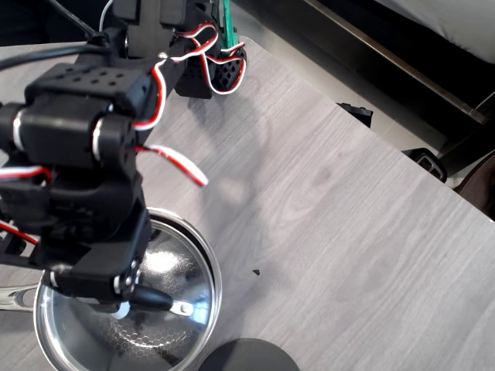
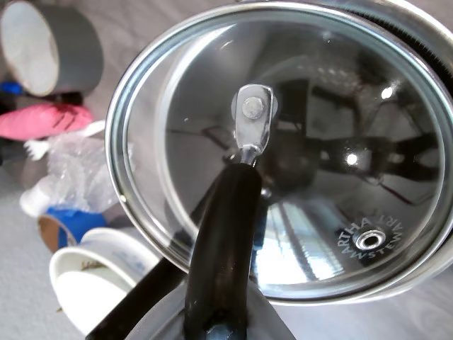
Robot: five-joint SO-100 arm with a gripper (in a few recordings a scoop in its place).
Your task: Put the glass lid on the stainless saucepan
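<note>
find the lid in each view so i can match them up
Overhead view: the lid sits at lower left, partly under the arm, over the pan.
Wrist view: the lid takes up the centre and right, with the pan's rim showing past its upper right edge.
Shared landmark: the lid's black handle, running up from bottom centre in the wrist view, where the hand holds it.

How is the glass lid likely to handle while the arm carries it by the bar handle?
The glass lid looks rigid, and being glass, probably breakable if dropped. Held by its black bar handle, off the centre of its weight, it may tilt. Its smooth steel rim could slide on the stainless saucepan.
</note>
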